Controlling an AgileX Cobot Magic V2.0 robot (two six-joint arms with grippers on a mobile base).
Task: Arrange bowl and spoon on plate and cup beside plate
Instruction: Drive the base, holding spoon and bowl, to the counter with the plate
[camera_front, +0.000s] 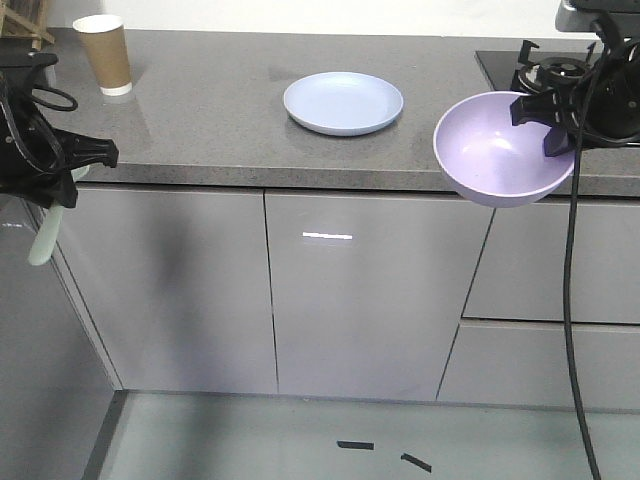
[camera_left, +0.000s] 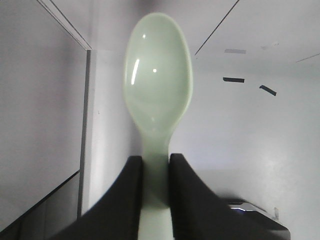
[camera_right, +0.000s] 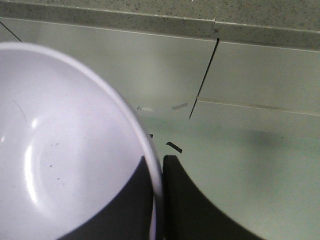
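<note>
1 bowl (camera_front: 495, 150), 1 spoon (camera_left: 157, 85) (both aloft)

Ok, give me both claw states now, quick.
Left claw: shut on the spoon handle.
Right claw: shut on the bowl rim.
</note>
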